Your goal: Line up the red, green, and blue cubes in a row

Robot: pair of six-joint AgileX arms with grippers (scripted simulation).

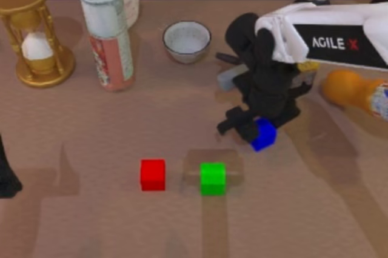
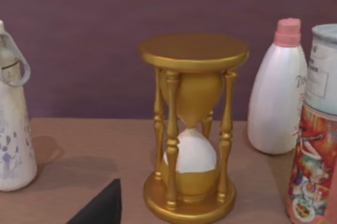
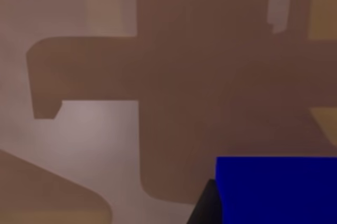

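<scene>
Three small glossy cubes of equal size are in play. The red cube [image 1: 153, 174] rests flat on the table, left of centre toward the near edge. The green cube [image 1: 213, 178] sits just to its right, apart from it by a small gap, roughly level with it and squared the same way. The blue cube [image 1: 264, 135] lies farther right and farther back, out of line with the other two, turned at an angle, and fills a corner of the right wrist view [image 3: 276, 190]
</scene>
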